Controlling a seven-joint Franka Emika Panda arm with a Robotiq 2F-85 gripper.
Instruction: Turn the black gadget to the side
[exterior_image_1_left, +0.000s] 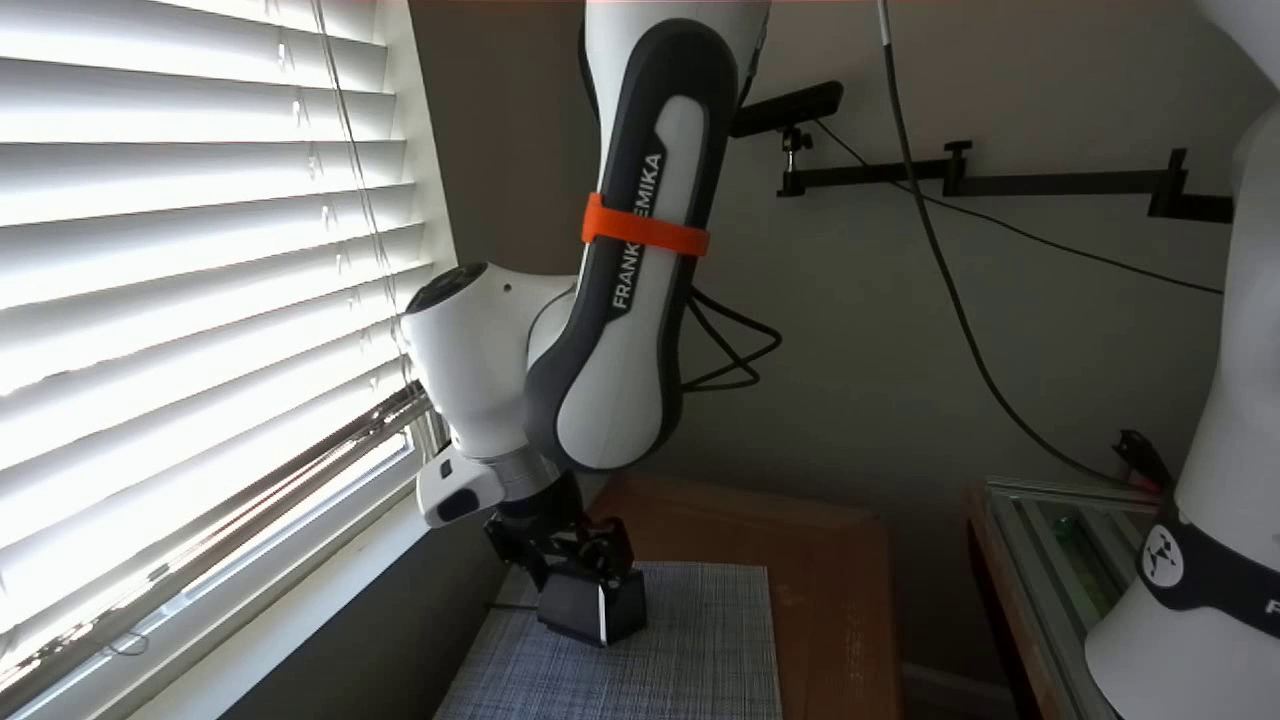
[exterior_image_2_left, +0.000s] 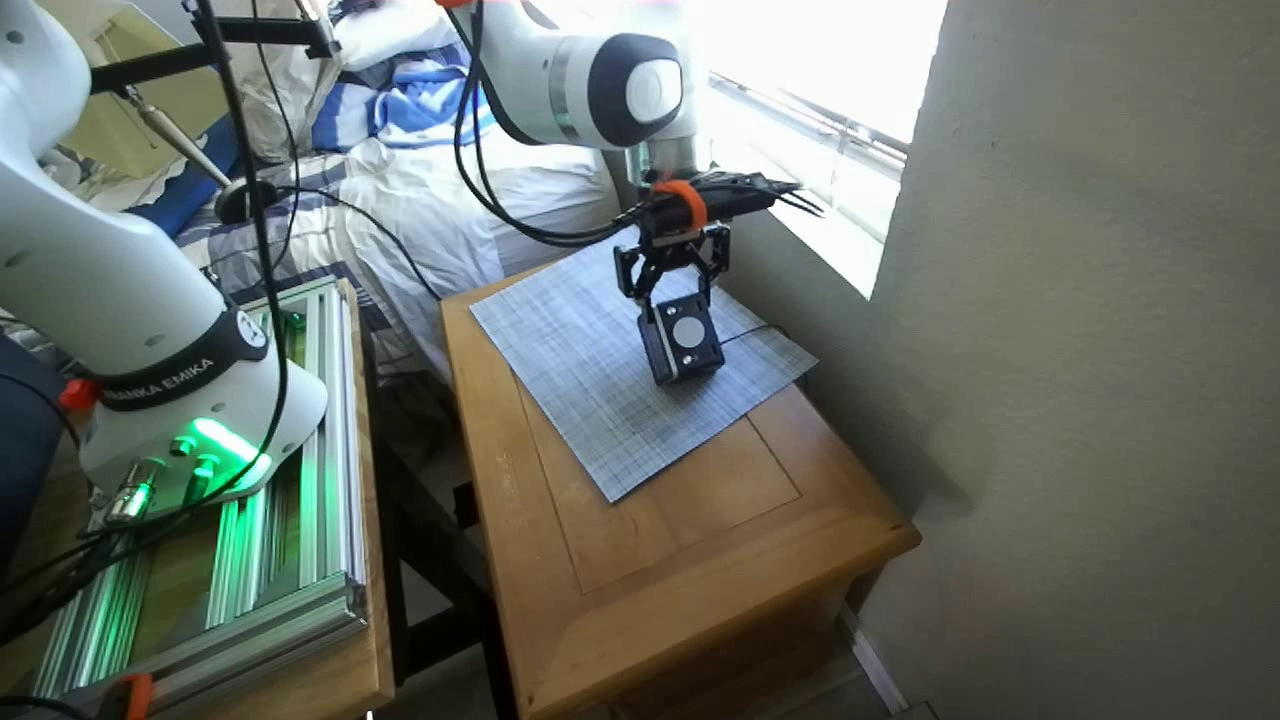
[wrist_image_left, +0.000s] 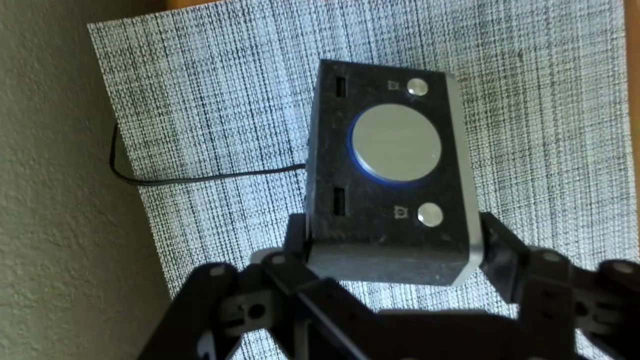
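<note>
Here, cord (wrist_image_left: 225, 176) btwn gadget (wrist_image_left: 387, 172) & wall (wrist_image_left: 65, 200)

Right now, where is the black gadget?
In the wrist view, the black gadget is slightly right of center, held in the gripper, with the gray placemat beneath and its cord leading left toward the wall.
</note>
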